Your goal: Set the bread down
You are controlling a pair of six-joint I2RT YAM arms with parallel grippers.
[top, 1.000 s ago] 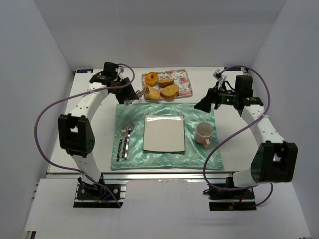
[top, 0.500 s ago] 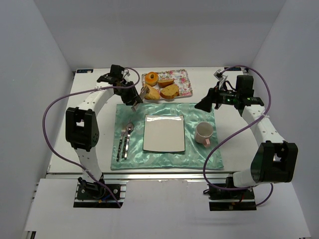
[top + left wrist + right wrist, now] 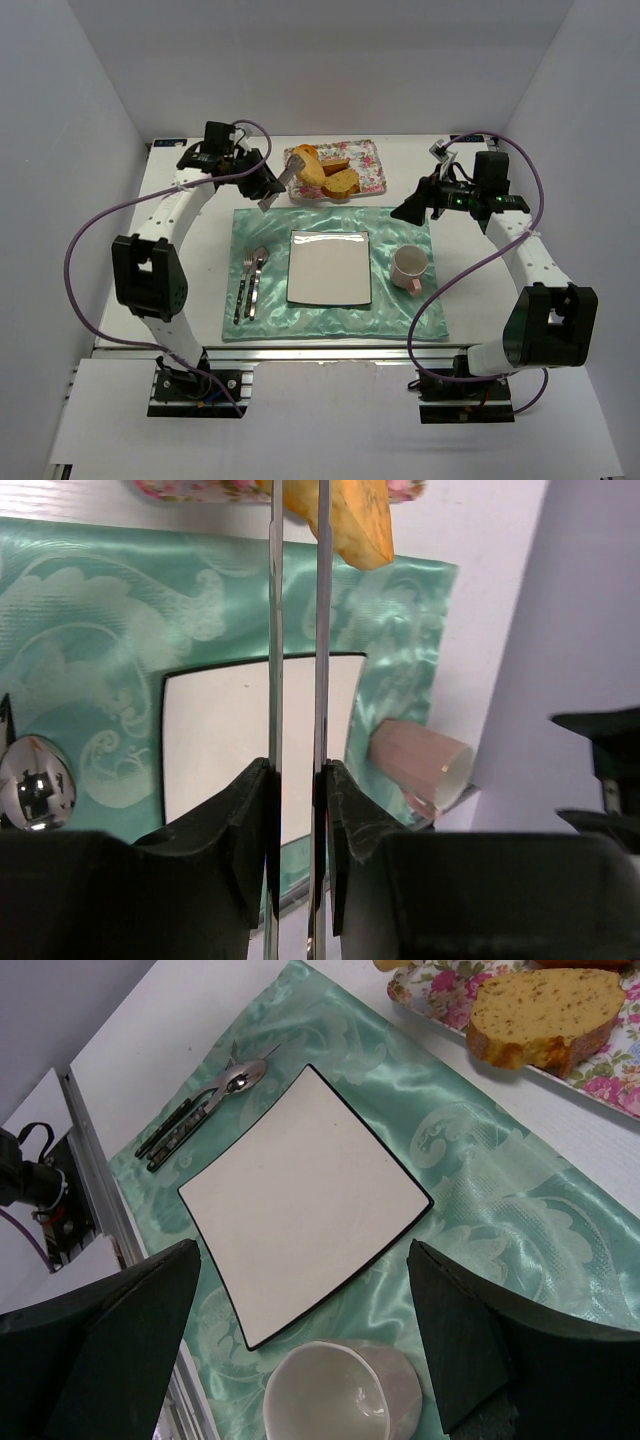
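Left wrist view shows your left gripper (image 3: 297, 510) nearly closed, its fingers holding thin metal tongs (image 3: 273, 630) clamped on the pale bread wedge (image 3: 355, 520). From above, that wedge sits at the left end of the floral tray (image 3: 373, 170), by the far edge of the table (image 3: 410, 150). You cannot tell whether it is clear of the tray. Two browner slices (image 3: 340, 182) lie on the tray just right of it. Your right gripper (image 3: 302, 1250) is spread wide and empty above the green placemat (image 3: 480, 1200), near the cup (image 3: 340, 1395) and square plate (image 3: 300, 1190).
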